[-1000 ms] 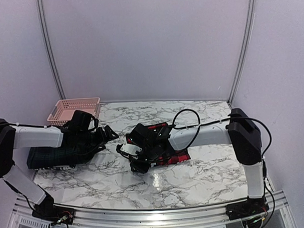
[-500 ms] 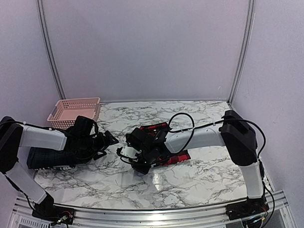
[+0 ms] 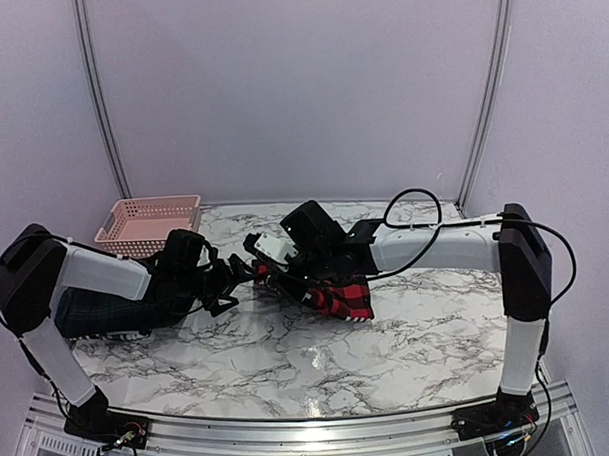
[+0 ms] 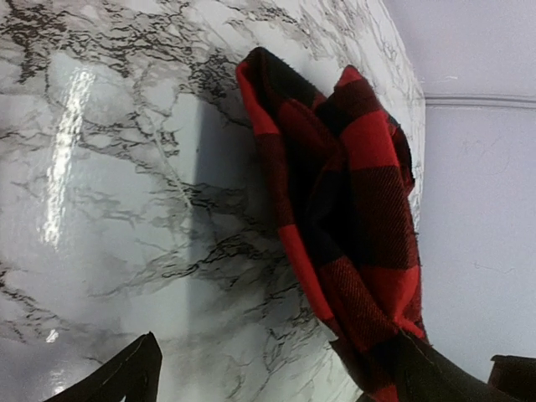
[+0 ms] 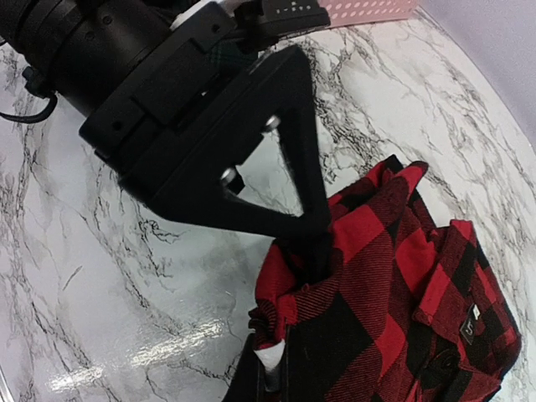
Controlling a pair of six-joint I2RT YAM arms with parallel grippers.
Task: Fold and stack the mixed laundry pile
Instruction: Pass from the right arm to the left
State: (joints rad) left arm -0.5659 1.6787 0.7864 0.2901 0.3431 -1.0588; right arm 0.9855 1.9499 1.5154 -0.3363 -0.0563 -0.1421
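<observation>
Right claw (image 3: 289, 285): shut, pinching a bunched edge of the red-and-black checked shirt (image 3: 345, 298). Its own wrist view shows the fold clamped at the bottom of the picture (image 5: 270, 373).
Left claw (image 3: 244, 275): spread wide and holding nothing. Its tips sit right at the same edge of the shirt (image 5: 394, 285), just beside the right claw. Whether its finger (image 5: 311, 219) touches the cloth, I cannot tell.
Shirt: mid-table and crumpled, not flat. The gripped edge (image 4: 352, 184) looks raised off the surface, and the rest trails on the table toward the right.
Other laundry: a dark green plaid garment (image 3: 97, 313) lies at the left under the left arm, well apart from the shirt. Whether other pieces lie with it is hidden.
Surroundings: a pink basket (image 3: 149, 215) stands at the back left corner of the marble table (image 3: 389, 355).
Step, as I judge it: taking a second hold so the shirt can be spread out for folding.
Risk 1: the claws are crowded together, so the left one could close on the right claw's finger instead of cloth.
Risk 2: the pinch is on a thin, bunched fold, and a pull may slip it free.
Risk 3: grabbing the wrong layer would twist the shirt and make the fold crooked.
</observation>
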